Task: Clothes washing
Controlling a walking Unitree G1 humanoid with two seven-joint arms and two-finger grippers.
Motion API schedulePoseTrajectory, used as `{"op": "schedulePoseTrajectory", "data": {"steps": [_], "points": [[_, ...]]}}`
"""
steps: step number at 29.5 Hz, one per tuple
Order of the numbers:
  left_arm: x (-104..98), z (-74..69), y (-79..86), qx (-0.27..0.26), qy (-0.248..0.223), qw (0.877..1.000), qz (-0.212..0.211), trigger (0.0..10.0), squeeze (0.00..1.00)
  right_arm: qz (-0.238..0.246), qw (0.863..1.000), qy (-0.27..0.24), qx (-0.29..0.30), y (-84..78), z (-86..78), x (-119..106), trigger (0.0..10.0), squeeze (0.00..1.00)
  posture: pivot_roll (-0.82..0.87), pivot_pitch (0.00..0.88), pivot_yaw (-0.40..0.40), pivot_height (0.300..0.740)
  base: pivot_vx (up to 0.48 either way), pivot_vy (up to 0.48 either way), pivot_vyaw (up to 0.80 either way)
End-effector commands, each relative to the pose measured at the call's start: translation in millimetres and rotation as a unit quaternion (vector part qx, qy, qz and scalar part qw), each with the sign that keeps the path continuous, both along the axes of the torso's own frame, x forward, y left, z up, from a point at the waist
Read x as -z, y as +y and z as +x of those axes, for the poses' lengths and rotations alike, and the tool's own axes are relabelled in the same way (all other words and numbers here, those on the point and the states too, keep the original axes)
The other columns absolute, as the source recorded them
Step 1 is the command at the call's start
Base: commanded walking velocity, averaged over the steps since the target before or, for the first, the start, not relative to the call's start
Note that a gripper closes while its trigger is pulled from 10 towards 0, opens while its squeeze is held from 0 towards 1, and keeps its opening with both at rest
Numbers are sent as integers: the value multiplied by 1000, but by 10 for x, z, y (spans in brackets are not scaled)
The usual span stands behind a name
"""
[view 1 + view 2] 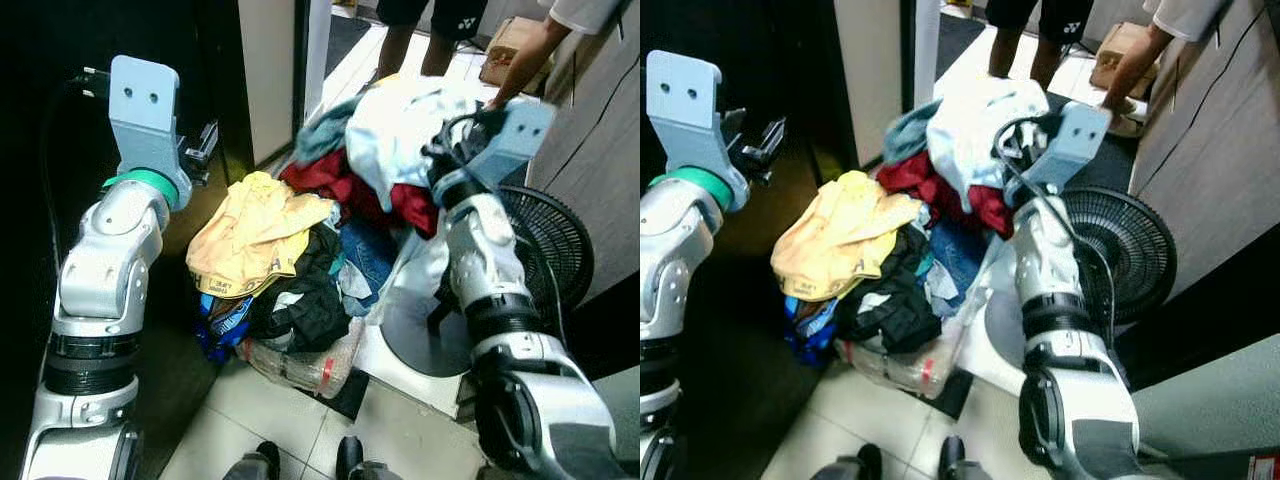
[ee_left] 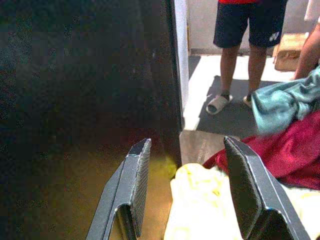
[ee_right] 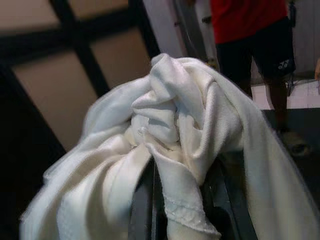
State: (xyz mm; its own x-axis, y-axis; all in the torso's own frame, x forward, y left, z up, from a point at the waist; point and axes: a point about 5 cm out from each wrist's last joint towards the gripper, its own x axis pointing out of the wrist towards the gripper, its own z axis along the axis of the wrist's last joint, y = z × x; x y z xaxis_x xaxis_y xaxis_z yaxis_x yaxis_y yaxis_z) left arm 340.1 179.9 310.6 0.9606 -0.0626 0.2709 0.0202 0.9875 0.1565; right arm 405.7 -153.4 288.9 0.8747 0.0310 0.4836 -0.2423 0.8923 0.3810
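- the laundry is heaped in one big pile (image 1: 300, 270) on the floor, a yellow shirt (image 1: 250, 235) on the near side, red cloth (image 1: 340, 185) behind it and dark things beside it, likely dumped there for sorting before the wash.
- the right gripper (image 3: 180, 195) is clenched on a white garment (image 1: 400, 130), bunched up between its fingers and raised above the heap, i'd guess so it comes free of the rest.
- the left gripper (image 2: 187, 192) is released, its fingers (image 2: 132, 185) spread wide with nothing between them, held up beside the dark doorway over the yellow shirt's edge.
- a standing fan (image 1: 550, 240) sits just behind the right arm, close enough to snag.
- a person (image 1: 430, 30) stands beyond the pile, another's hand (image 1: 495, 100) reaching down by a cardboard box (image 1: 505, 45).
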Motion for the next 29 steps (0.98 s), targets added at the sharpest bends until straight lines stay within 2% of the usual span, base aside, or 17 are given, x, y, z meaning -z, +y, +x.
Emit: {"op": "schedulePoseTrajectory", "data": {"steps": [1,3,6,10,14,15,17,18,20,21,22,24,25,26,27,29], "points": [[75,-4,12,-2,14,1000,4,10000,0,66,997,-18,-26,-15,22,-180,10000,0,168,166,58,740,0,0,0],[82,-3,3,-1,14,1000,6,10000,0,84,996,-17,-35,4,44,-253,10000,0,174,159,59,740,0,0,0],[84,-7,-19,2,14,1000,8,10000,0,124,990,-41,-48,-27,56,-540,10000,0,185,146,52,740,0,0,0],[90,-24,-13,1,12,1000,7,10000,0,144,983,-95,-58,-130,-11,-825,10000,0,189,142,47,740,0,0,0],[94,-43,41,-10,10,1000,5,10000,0,145,968,-186,-88,-174,-202,-1135,10000,0,187,131,35,740,0,0,0],[93,-45,55,-13,9,1000,4,10000,0,136,965,-205,-91,-170,-255,-1202,10000,0,185,129,35,740,0,0,0],[87,-51,75,-16,4,1000,0,10000,0,45,963,-259,-49,-118,-430,-1371,10000,0,177,121,31,740,0,0,0],[87,-51,75,-16,4,1000,0,10000,0,45,963,-259,-49,-118,-430,-1371,10000,0,177,121,31,740,0,0,0],[63,-68,52,-10,-3,1000,-7,10000,0,-61,953,-294,27,-67,-585,-1440,10000,0,171,112,26,740,0,0,0],[55,-87,7,0,-8,1000,-13,10000,0,-91,949,-295,59,-91,-632,-1400,10000,0,171,103,21,740,0,0,0],[51,-101,-27,7,-11,1000,-16,10000,0,-107,946,-295,80,-110,-664,-1367,10000,0,171,100,19,740,0,0,0],[49,-138,-106,21,-16,999,-27,10000,0,-128,942,-282,126,-251,-738,-1236,10000,0,163,89,14,740,0,0,0],[49,-138,-106,21,-16,999,-27,10000,0,-128,942,-282,126,-251,-738,-1236,10000,0,163,89,14,740,0,0,0],[63,-156,-144,27,-16,999,-33,10000,0,-122,941,-266,169,-453,-835,-1138,10000,0,150,82,16,740,0,0,0],[63,-156,-144,27,-16,999,-33,10000,0,-122,941,-266,169,-453,-835,-1138,10000,0,150,82,16,740,0,0,0],[85,-159,-157,30,-14,999,-34,10000,0,-114,940,-258,191,-565,-924,-1108,10000,0,142,78,20,740,0,0,0]]}}
